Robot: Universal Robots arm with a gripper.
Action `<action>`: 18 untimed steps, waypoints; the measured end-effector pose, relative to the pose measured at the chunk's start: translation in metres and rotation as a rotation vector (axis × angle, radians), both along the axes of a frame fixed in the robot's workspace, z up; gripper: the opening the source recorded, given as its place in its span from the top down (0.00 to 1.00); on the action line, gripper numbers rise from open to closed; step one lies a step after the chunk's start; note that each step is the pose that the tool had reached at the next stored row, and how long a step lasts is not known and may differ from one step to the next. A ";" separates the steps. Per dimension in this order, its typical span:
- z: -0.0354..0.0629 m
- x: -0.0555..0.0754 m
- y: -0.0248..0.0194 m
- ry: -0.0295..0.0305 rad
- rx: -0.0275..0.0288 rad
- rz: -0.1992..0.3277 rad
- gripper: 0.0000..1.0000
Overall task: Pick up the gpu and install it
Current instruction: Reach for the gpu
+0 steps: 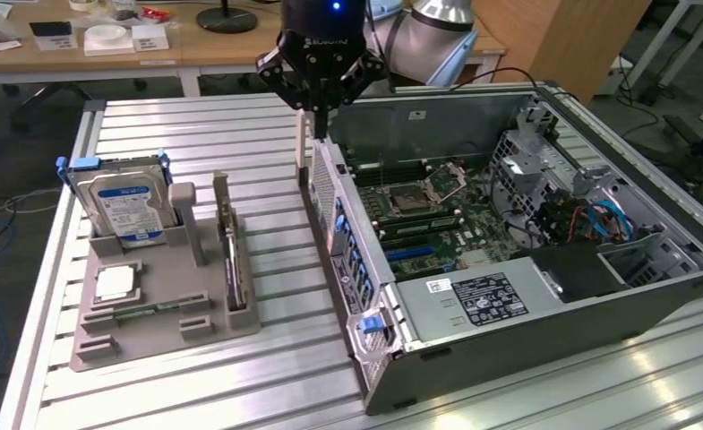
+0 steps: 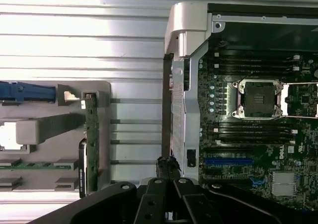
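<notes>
Closed hand (image 2: 168,168); thin green gpu (image 2: 91,134) on edge in grey holder (image 1: 148,336).

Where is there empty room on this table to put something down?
Bare table slats lie between the grey holder and the computer case, and beyond the hard drive. The holder's slots and the case's inside are crowded.

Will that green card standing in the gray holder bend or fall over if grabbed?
The gpu looks like a thin hard board, so it probably stays stiff, not floppy. It stands on its narrow edge in the gray holder, so once lifted out it would likely tip if let go. Its exposed parts look fragile.
</notes>
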State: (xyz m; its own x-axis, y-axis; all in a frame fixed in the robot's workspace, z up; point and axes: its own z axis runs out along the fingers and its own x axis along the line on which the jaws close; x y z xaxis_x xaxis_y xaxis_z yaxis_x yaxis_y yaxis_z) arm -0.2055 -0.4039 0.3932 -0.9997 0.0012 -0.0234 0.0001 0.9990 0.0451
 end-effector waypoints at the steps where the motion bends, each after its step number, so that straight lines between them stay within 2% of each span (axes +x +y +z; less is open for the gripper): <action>1: 0.0000 -0.001 -0.0002 0.0000 0.0000 0.005 0.89; 18: 0.0000 -0.039 -0.0008 0.0001 0.0000 0.011 0.89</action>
State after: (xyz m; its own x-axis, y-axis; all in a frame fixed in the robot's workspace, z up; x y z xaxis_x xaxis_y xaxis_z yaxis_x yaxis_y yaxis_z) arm -0.2448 -0.4047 0.3932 -0.9997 -0.0095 -0.0233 -0.0105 0.9989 0.0451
